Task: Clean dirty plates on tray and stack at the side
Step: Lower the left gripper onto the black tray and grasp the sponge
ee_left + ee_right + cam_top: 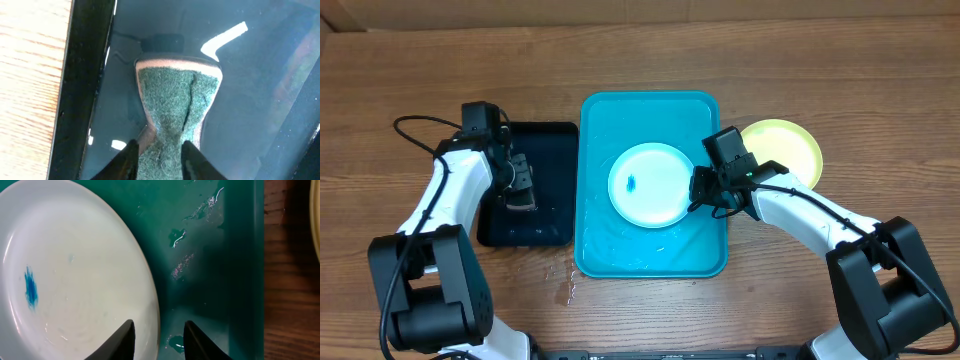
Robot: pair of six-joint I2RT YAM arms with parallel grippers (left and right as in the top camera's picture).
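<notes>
Turquoise tray (620, 110) holds the light blue plate (650, 185), its blue smudge (633, 184) not yet wiped, while a yellow-green plate (780, 150) lies on the table (420, 60) just right of it, seemingly done. The left gripper (157, 150) reaches for a green sponge (177, 100) in the black tray (550, 140). The right gripper (159, 329) straddles the light blue plate's right rim, and I cannot tell whether it grips.

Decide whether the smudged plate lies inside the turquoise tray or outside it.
Inside: the plate lies on the floor of the tray, wholly within its raised rim.
</notes>
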